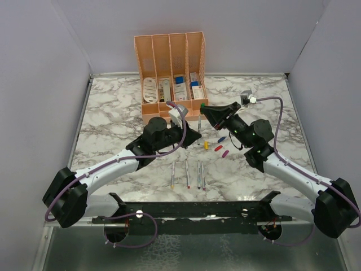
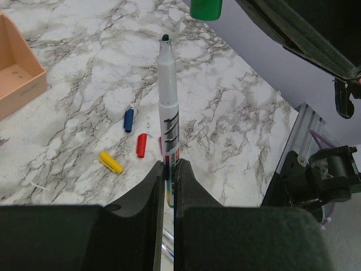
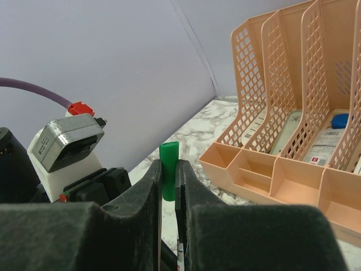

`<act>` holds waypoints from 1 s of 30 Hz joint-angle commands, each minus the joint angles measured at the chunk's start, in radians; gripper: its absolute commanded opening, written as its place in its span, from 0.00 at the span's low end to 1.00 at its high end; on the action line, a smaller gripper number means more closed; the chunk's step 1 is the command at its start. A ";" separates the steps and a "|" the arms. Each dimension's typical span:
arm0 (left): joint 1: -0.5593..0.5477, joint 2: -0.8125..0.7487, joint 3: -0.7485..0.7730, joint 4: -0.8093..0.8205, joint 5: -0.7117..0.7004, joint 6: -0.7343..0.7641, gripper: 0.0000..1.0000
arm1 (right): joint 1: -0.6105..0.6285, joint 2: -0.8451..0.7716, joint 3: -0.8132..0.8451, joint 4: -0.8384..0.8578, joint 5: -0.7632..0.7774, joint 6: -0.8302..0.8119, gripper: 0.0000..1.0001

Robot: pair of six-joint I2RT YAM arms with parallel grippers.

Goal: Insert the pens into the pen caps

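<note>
My left gripper (image 1: 196, 135) (image 2: 168, 169) is shut on a grey-white pen (image 1: 199, 125) (image 2: 168, 107), which points its dark green tip (image 2: 165, 38) up and away. My right gripper (image 1: 204, 109) (image 3: 168, 172) is shut on the green cap (image 1: 202, 105) (image 3: 168, 162) (image 2: 206, 8), held just beyond the pen tip and apart from it. The yellow cap (image 1: 206, 145) (image 2: 111, 162), blue cap (image 1: 221, 139) (image 2: 128, 119), red cap (image 1: 218, 148) (image 2: 141, 145) and magenta cap (image 1: 225, 153) lie on the marble. Several more pens (image 1: 187, 174) lie side by side nearer the arm bases.
The peach organizer (image 1: 169, 68) (image 3: 293, 113) with white and blue boxed items stands at the back centre, just behind both grippers. The left wrist camera housing (image 3: 67, 141) sits close to the left of the right fingers. Grey walls enclose the marble table (image 1: 113, 113).
</note>
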 commanded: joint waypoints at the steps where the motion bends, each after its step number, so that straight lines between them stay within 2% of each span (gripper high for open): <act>1: -0.005 -0.015 0.025 0.033 -0.007 0.013 0.00 | 0.003 0.017 0.013 0.010 -0.021 -0.002 0.01; 15: -0.006 -0.015 0.023 0.033 -0.005 0.010 0.00 | 0.004 0.045 0.013 0.018 -0.005 -0.030 0.01; 30: -0.006 -0.019 0.036 0.040 -0.048 -0.002 0.00 | 0.005 0.048 -0.013 -0.006 -0.061 -0.014 0.01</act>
